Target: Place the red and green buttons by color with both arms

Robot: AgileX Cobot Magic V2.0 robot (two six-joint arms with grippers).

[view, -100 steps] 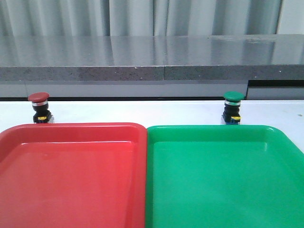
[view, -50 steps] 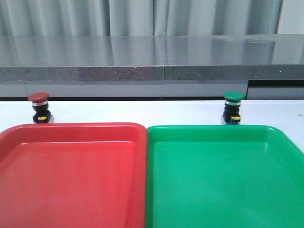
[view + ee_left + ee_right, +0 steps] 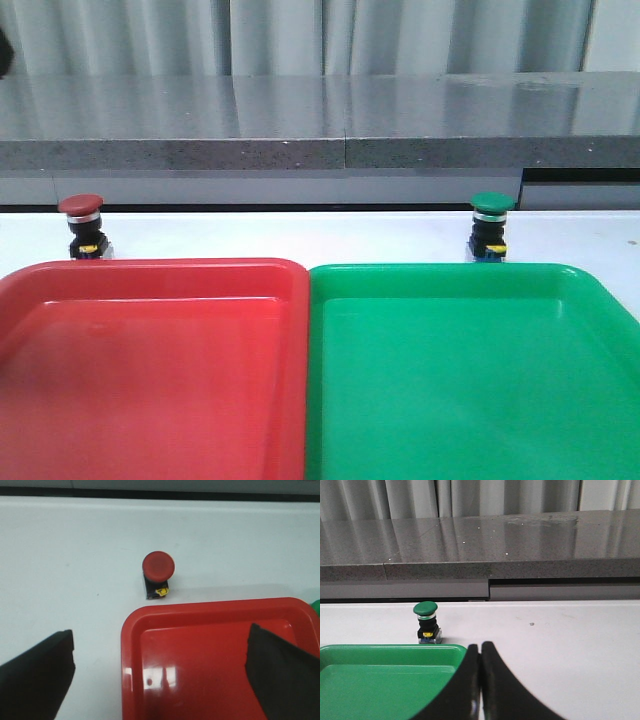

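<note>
Clearly, the right pincer (image 3: 480, 680), pressed together, holds still short of the upright green button (image 3: 426, 622); the left pincer (image 3: 160, 672), spread wide, hovers near the red button (image 3: 158, 575).

A small dark shape (image 3: 4, 50), absent from both earlier front views, now shows at the upper left edge of the front view, above and close to the red button (image 3: 81, 207); too little of it is visible to say what it is.
</note>
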